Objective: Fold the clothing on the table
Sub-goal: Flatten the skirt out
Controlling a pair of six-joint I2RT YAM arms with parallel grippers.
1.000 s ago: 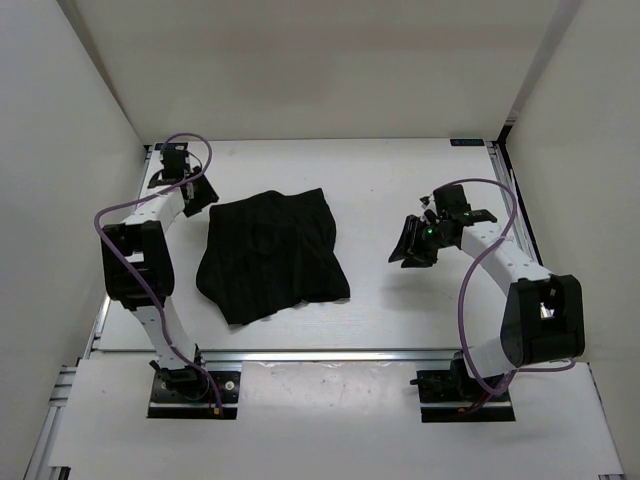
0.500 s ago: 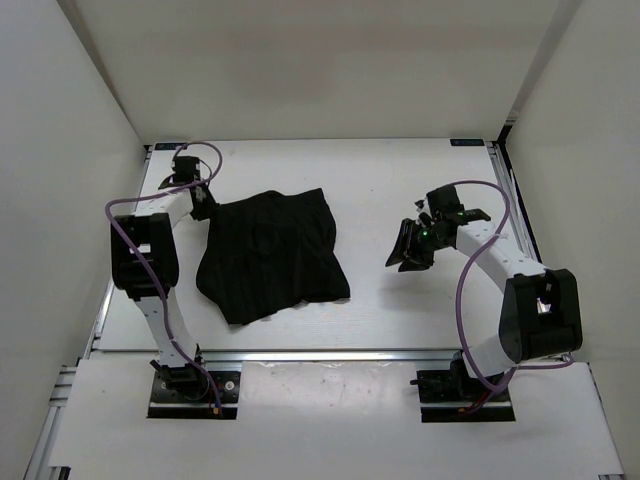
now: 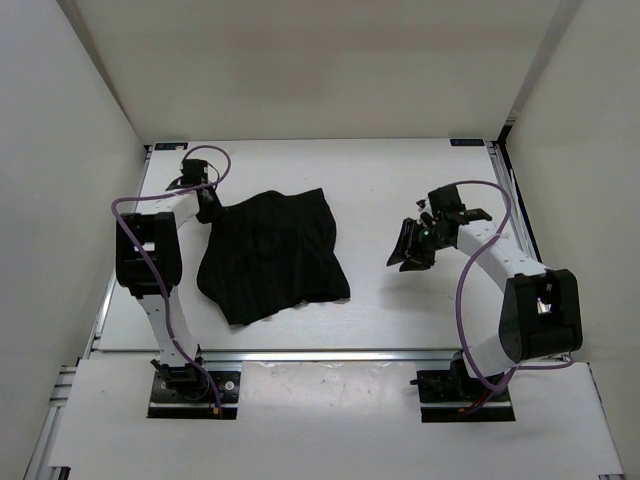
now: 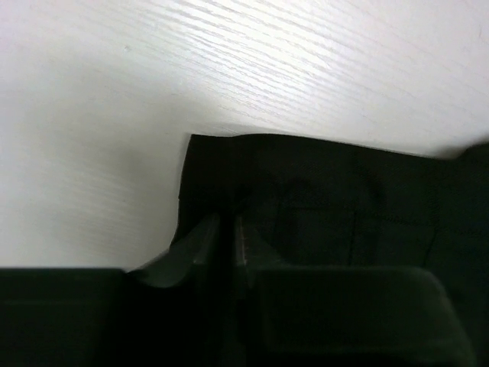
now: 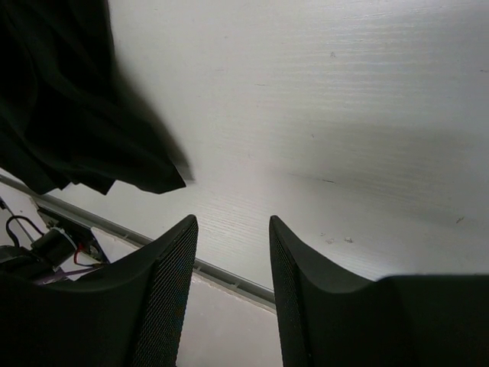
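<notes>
My left hand pinches the clothing at its far-left corner; I should lift slowly. My right hand, right of the clothing, is spread and empty.

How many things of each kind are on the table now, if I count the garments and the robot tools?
Black garment: 1, the clothing
Robot tool: 2, the left tool and the right tool
Total: 3
</notes>
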